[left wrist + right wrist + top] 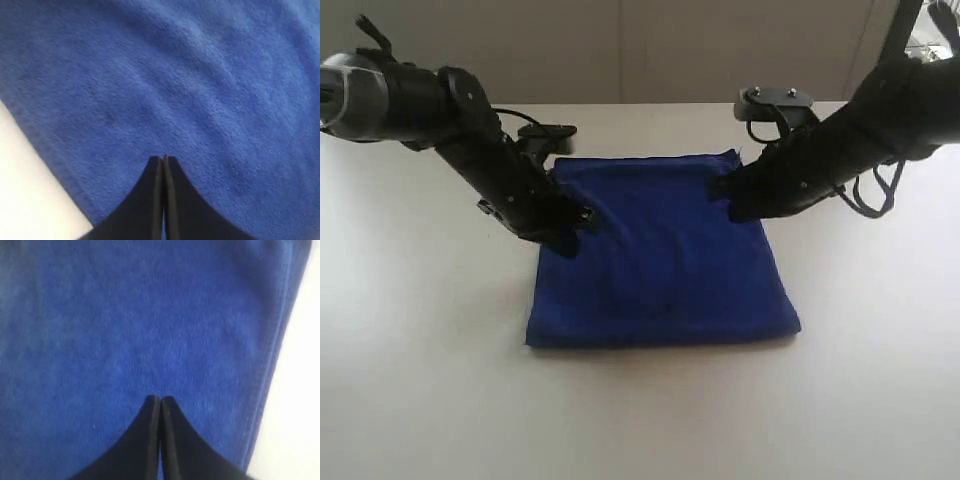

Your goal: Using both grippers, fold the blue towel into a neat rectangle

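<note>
The blue towel (660, 260) lies flat on the white table (420, 390) as a folded, roughly square pad. My left gripper (570, 240) is down at the towel's left edge, about halfway along it. My right gripper (725, 200) is low over the towel's far right part. In the left wrist view the left gripper (164, 158) has its black fingers pressed together over the towel (200, 75), with no cloth visible between them. The right gripper (160, 399) is shut in the same way above the towel (125, 315), close to its hemmed edge.
A black bracket (548, 135) on the left arm shows just behind the towel's far left corner. Another black mount (775, 100) is on the right arm, with loose cables (875, 195) hanging from it. Bare white table surrounds the towel (25, 190) (300, 390).
</note>
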